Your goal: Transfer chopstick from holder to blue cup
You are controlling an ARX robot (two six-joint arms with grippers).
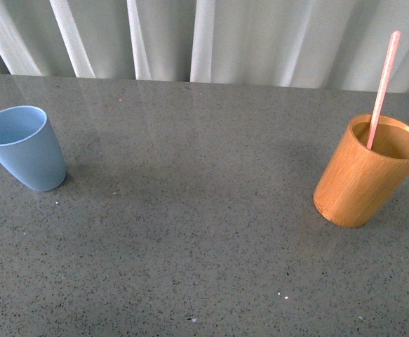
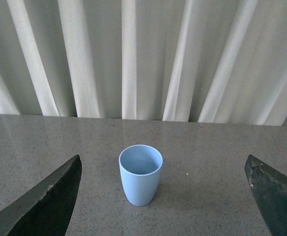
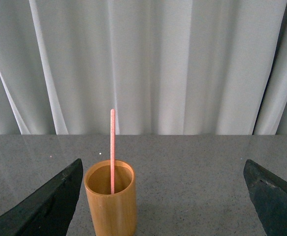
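Chopstick (image 1: 383, 88) in holder (image 1: 362, 179), leaning on far rim, upper half well clear of it; right side of desk (image 1: 190, 246). Right jaws spread wide, empty, holder off centre, close to left finger. Left jaws likewise parted, empty, facing blue cup (image 1: 25, 151) at far left. Step in hand, judged: approach and pinch. Best to close on bare shaft above rim, then lift straight up until lower end clears. Between the vessels only bare desk; nothing in the way. Curtain (image 1: 190, 35) behind.
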